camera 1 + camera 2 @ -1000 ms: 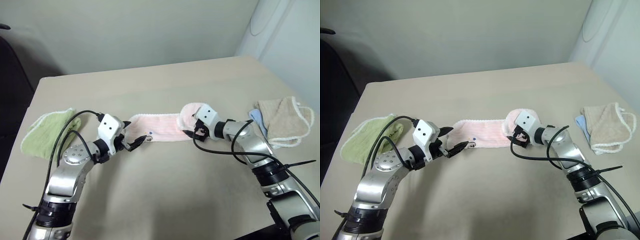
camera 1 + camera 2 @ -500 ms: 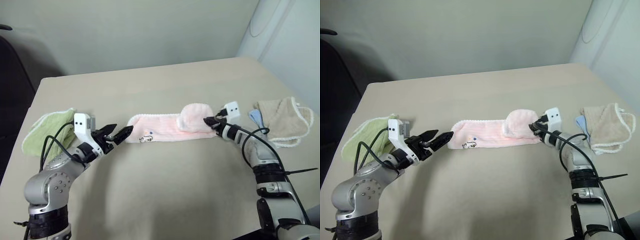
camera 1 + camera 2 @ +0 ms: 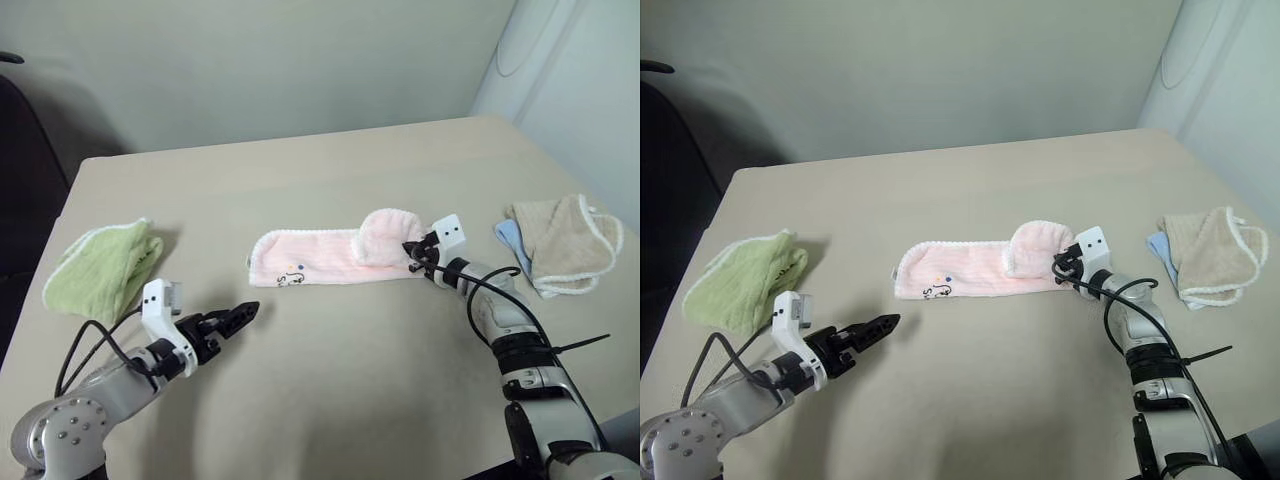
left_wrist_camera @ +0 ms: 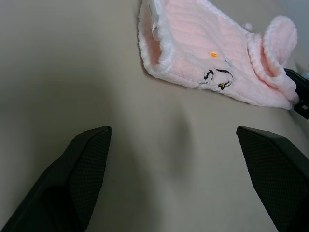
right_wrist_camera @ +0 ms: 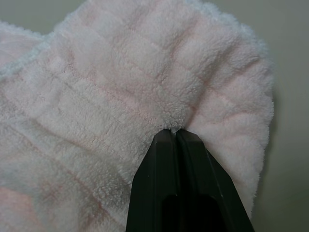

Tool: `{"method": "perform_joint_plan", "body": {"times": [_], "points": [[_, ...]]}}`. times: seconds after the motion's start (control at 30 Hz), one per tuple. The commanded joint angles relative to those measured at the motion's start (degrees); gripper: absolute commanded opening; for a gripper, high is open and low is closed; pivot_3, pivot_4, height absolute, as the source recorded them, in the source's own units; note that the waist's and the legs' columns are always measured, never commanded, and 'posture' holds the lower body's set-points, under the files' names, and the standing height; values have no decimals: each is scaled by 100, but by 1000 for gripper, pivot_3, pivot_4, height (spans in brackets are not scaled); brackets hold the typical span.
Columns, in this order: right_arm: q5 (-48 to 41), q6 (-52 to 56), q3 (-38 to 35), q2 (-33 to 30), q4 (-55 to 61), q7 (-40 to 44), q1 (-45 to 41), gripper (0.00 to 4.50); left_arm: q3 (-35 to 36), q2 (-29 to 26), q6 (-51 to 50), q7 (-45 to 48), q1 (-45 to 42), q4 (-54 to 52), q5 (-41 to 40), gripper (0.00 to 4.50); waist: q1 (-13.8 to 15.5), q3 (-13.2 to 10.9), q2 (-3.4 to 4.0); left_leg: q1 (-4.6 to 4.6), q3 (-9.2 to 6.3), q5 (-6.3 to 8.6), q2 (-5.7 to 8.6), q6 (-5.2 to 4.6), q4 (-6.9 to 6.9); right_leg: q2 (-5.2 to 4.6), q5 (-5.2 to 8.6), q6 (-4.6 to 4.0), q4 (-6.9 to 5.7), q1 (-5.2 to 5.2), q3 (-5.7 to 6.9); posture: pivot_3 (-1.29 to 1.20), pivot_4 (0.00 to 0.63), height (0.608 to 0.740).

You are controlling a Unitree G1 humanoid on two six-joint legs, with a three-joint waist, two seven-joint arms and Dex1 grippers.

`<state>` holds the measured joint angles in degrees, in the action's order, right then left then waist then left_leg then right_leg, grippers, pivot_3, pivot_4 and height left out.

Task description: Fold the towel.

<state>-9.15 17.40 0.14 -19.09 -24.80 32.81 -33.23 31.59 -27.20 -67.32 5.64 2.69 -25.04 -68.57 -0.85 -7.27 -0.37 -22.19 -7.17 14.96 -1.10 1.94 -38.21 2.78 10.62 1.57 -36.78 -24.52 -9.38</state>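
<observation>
1. Surface (image 3: 330, 190): beige tabletop. We count four cloths on it, plus both arms.

2. Towel (image 3: 320, 262): pale pink terry with white edging, lying as a long strip across the middle of the surface. A small dark printed mark shows near its left end. Its right end is doubled back into a rounded hump.

3. Right gripper (image 3: 414, 254): fingers pressed together at the foot of that hump. In the right wrist view the tips meet in a crease of the pile, so we judge it pinched on the towel's right end.

4. Left gripper (image 3: 235, 318): fingers spread wide, holding nothing, low over bare surface nearer the robot and to the left of the towel's left end, clear of it.

5. Green towel (image 3: 100, 265): bunched at the far left, well apart from the towel.

6. Beige towel (image 3: 562, 238): at the far right, lying on a blue cloth (image 3: 507, 238).

7. Risks, as we judge them:
   - The pinch looks shallow; only pile or one layer may be caught, and a pull could slip it free.
   - With the left end unheld, dragging the right end may slide the whole strip instead of folding it.
   - The hump could collapse unevenly and leave the edges misaligned.
</observation>
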Motion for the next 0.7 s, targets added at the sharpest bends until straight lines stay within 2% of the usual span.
{"method": "perform_joint_plan", "body": {"times": [0.03, 0.13, 0.23, 0.33, 0.7], "points": [[21, -10, 47, 48, 121, 33, 46, 165, 54, -114, 28, -184, 3, -142, -315, 4500, 1, 0, 0, 0, 0, 1, 0, 1, 0, 1, 0, 0, 0, -1, 0, 0, 150, 735], [24, -8, 45, 50, 124, 33, 48, 165, 17, -174, 81, -283, 27, -127, -441, 4500, 1, 0, 0, 1, 0, 2, 0, 4, 0, 3, 2, -2, 0, -2, -3, 0, 150, 735], [-52, -35, -19, 55, 315, 41, 22, 165, -12, -11, 9, -752, 26, 160, -1036, 4500, 1, -1, 1, 2, 2, 3, 1, 6, 0, 4, 2, -2, 0, -2, -4, 0, 150, 735], [-60, -31, -27, 56, 348, 40, 24, 165, -70, -70, 76, -974, 53, 214, -1308, 4500, 2, -1, 2, 2, 3, 4, 1, 8, 0, 4, 2, -2, 0, -2, -5, 0, 150, 735], [-57, -22, -30, 58, 361, 39, 29, 165, -298, -346, 403, -1292, 176, 252, -1769, 4500, 2, -2, 3, 4, 4, 12, 7, 21, 3, 4, 5, -4, 0, -3, -4, 0, 150, 735]]}}
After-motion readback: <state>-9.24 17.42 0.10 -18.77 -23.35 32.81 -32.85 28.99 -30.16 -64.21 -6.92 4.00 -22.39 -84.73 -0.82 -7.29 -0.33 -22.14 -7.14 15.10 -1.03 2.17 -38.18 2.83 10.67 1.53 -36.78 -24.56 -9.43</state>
